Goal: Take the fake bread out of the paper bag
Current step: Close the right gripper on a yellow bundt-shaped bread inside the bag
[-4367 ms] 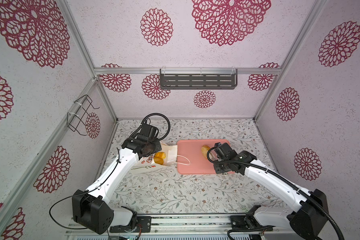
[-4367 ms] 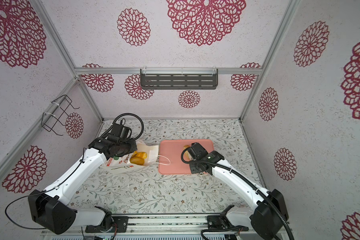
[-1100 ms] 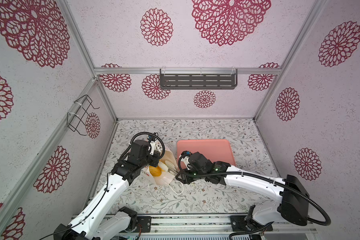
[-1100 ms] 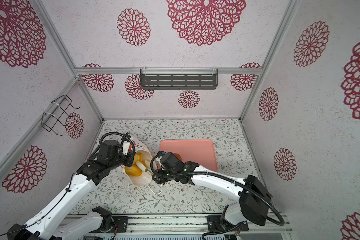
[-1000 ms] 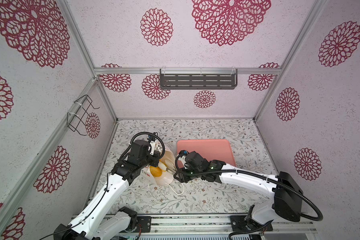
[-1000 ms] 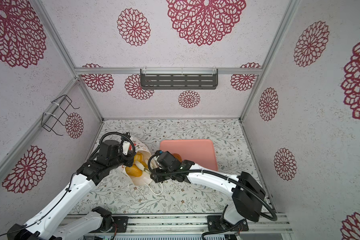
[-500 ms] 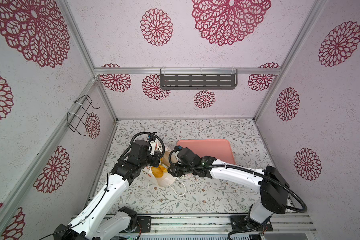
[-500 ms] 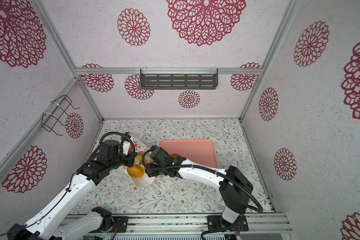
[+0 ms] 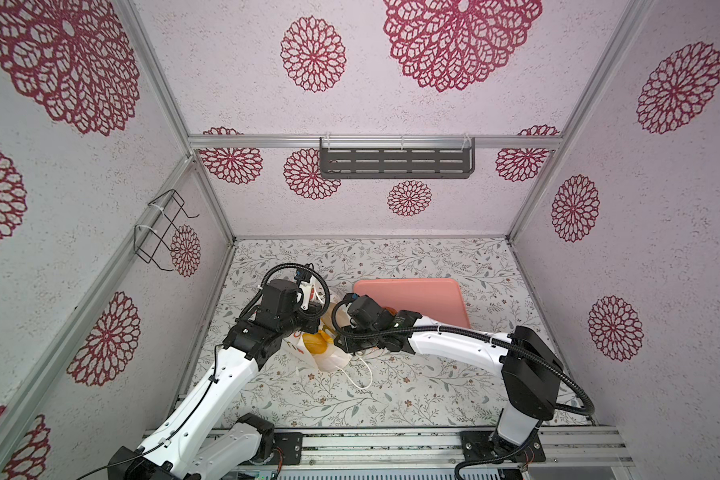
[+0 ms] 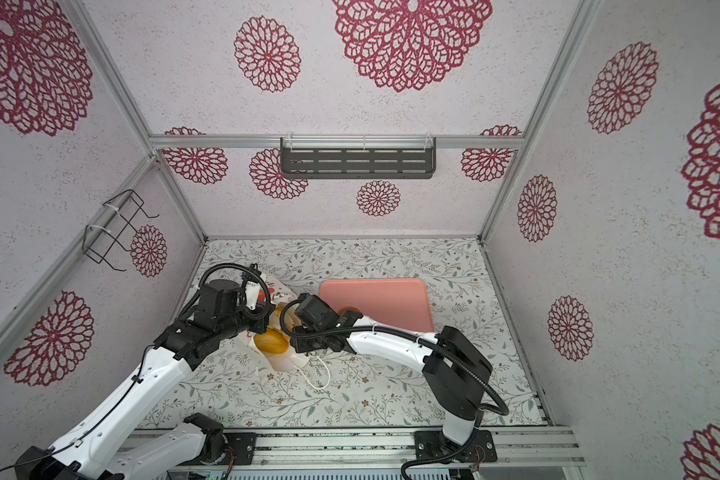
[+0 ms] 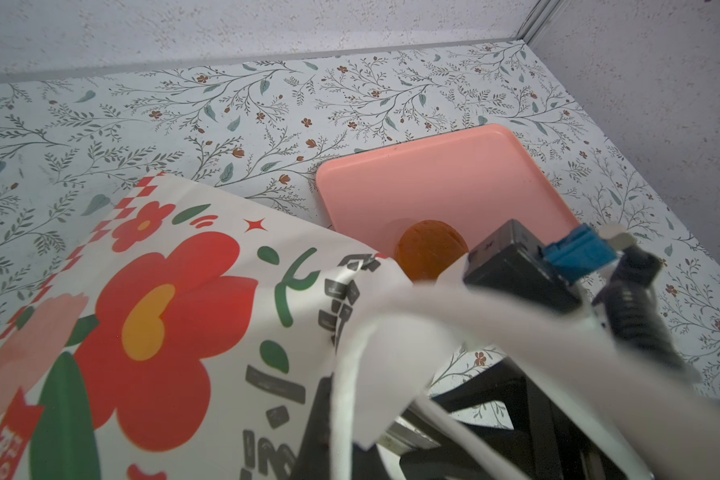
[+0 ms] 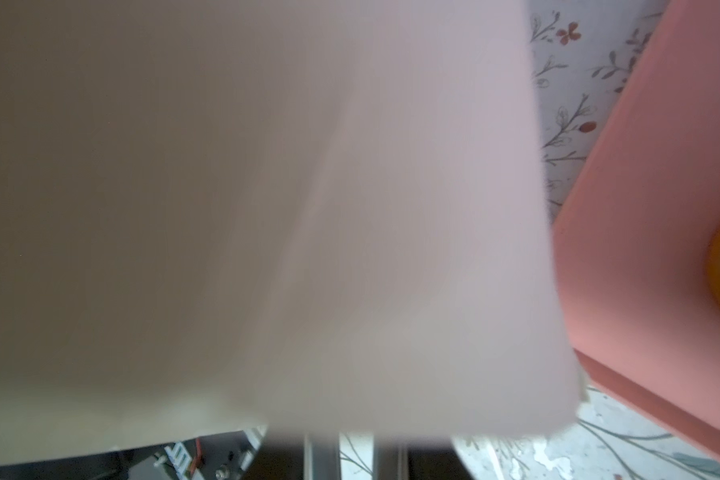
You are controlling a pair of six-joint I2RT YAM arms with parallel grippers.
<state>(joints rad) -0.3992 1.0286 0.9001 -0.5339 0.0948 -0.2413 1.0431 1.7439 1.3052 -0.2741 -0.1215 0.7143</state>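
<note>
In both top views the left claw pinches the rim of the paper bag; fake bread lies inside, between it and the partly open right claw. Left wrist: brown bun on pink tray beyond the claw. Right wrist: white paper hides the claw

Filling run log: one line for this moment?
left gripper: shut on paper bag | right gripper: closing at bag mouth, grasp hidden | yellow-orange loaf: in bag | brown bun: on pink tray
</note>
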